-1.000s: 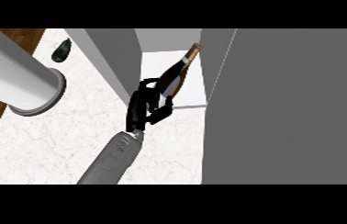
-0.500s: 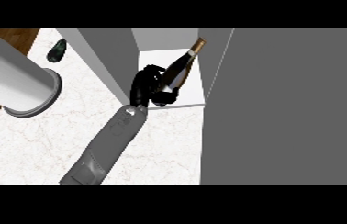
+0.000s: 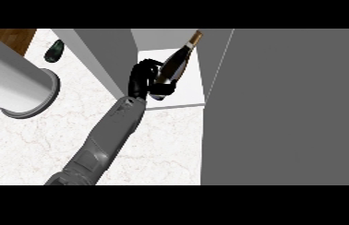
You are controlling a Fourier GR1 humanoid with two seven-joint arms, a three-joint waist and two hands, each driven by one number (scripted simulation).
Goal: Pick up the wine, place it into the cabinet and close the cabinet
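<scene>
The wine bottle (image 3: 176,62) is dark with a gold-capped neck that leans up and to the right. It is tilted inside the open cabinet, above the pale shelf floor (image 3: 185,99). My right hand (image 3: 141,76) is shut on the bottle's lower body from the left and hides part of it. Its grey forearm (image 3: 109,136) runs in from the lower left. The cabinet's grey left wall (image 3: 102,49) stands just beside the hand. The cabinet door (image 3: 279,109) is a large grey panel swung open on the right.
A pale cylinder with a rim (image 3: 24,88) fills the left edge over the white marble counter (image 3: 164,145). A small dark oval object (image 3: 54,51) lies on the counter behind it. A strip of brown wood (image 3: 15,37) shows at the top left.
My right hand has carried the bottle deeper into the cabinet opening, and the forearm now reaches further in. The cylinder and the dark oval have shifted slightly left in view.
</scene>
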